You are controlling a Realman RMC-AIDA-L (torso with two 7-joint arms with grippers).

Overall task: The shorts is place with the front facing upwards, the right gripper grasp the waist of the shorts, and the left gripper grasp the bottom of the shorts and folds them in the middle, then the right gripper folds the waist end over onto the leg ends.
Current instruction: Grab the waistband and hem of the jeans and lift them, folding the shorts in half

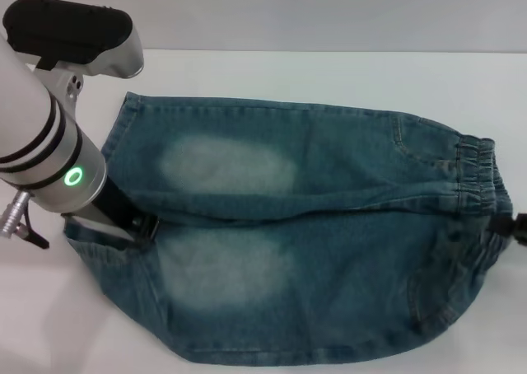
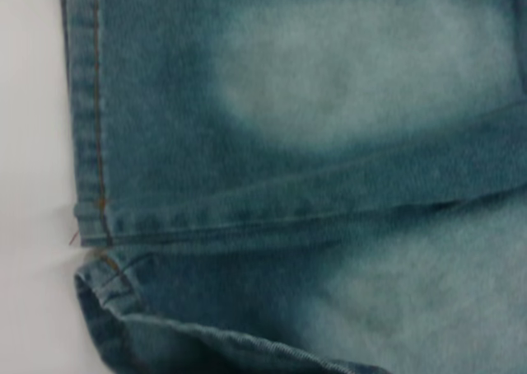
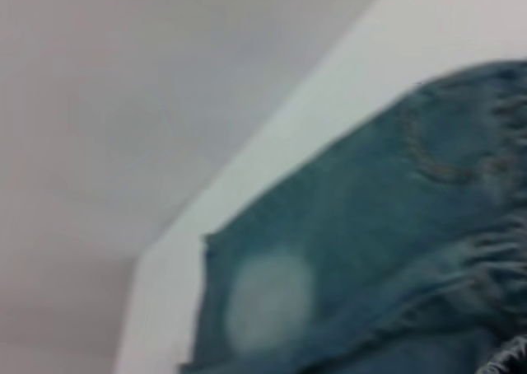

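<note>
On the white table (image 1: pixel 346 77) the shorts (image 1: pixel 329 250) lie partly lifted, the left tool (image 1: pixel 136 224) gripping a hem.

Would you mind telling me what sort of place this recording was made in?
Probably a lab or test bench rather than a home: a bare white table against a plain pale wall, holding only the shorts, with the left gripper at their leg hems.

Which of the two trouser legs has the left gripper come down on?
The near leg, the one closer to the robot. The left gripper sits at its hem by the inner leg seam, where the cloth is bunched; the far leg lies flat and untouched.
</note>
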